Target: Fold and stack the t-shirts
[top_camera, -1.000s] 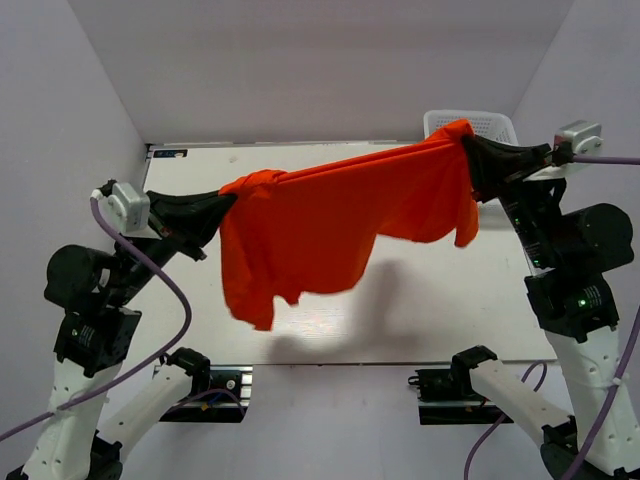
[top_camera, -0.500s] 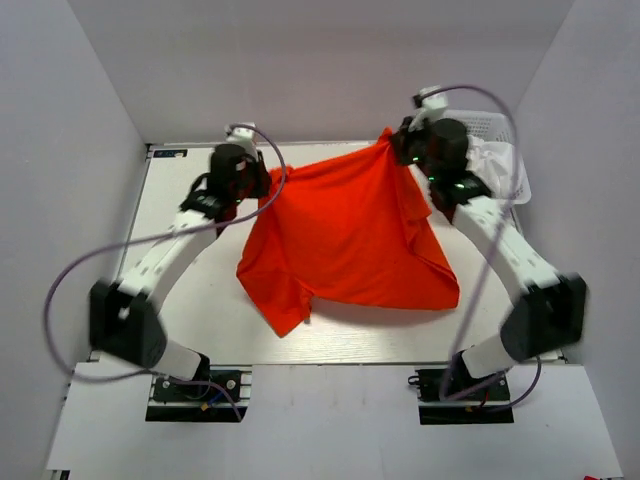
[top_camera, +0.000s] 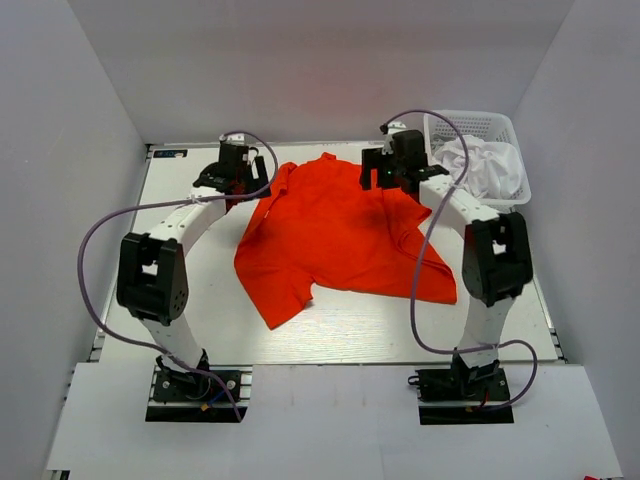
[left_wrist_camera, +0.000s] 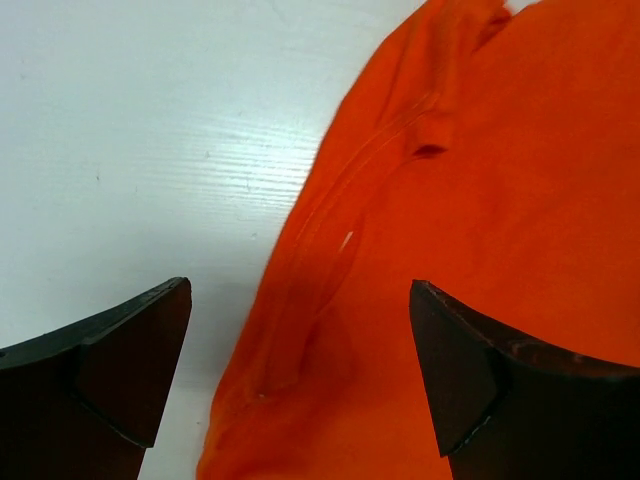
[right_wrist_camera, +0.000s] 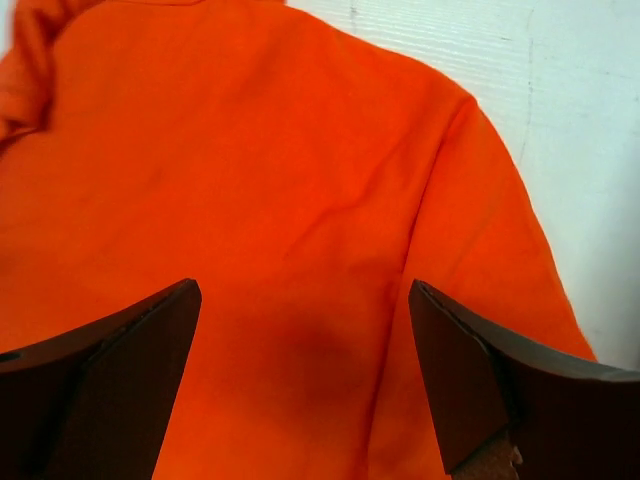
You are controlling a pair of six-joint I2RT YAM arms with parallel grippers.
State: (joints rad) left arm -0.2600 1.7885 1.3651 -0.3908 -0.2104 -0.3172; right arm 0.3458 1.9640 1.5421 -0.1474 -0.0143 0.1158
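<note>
Top external | orange t-shirt (top_camera: 340, 240) flat, far corners under left gripper (left_wrist_camera: 300, 295), right gripper (right_wrist_camera: 300, 295) | both spread, empty

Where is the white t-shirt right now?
In the top view, the white t-shirt lies crumpled inside the white basket at the table's far right corner, to the right of the spread orange t-shirt.

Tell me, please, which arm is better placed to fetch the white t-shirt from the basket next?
Right, probably. The right gripper hangs open beside the basket holding the white t-shirt. The left gripper is open too, but the whole orange t-shirt lies between it and the basket.
</note>
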